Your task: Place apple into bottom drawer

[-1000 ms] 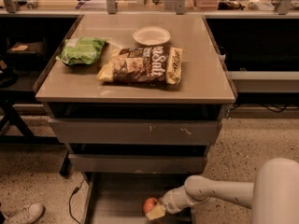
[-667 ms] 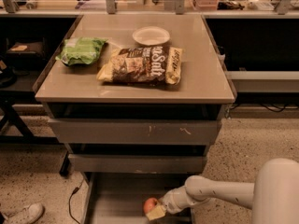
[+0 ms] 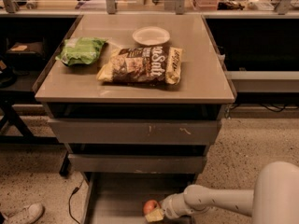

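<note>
No chg: end effector [image 3: 157, 213] beside apple [image 3: 150, 205] in bottom drawer [image 3: 117, 197]; speckled floor [image 3: 254, 143].

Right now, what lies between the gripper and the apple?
Nothing shows between them: in the camera view the gripper is right against the apple, low over the floor of the bottom drawer.

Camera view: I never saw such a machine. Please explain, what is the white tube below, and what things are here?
The white tube is a robot's single arm. Its gripper is low, at the open bottom drawer of a grey cabinet. The one camera looks down at the cabinet's front. A red apple sits right at the gripper, over the drawer; whether it is held I cannot tell. On the cabinet's top lie a green bag, a brown chip bag and a white bowl.
</note>
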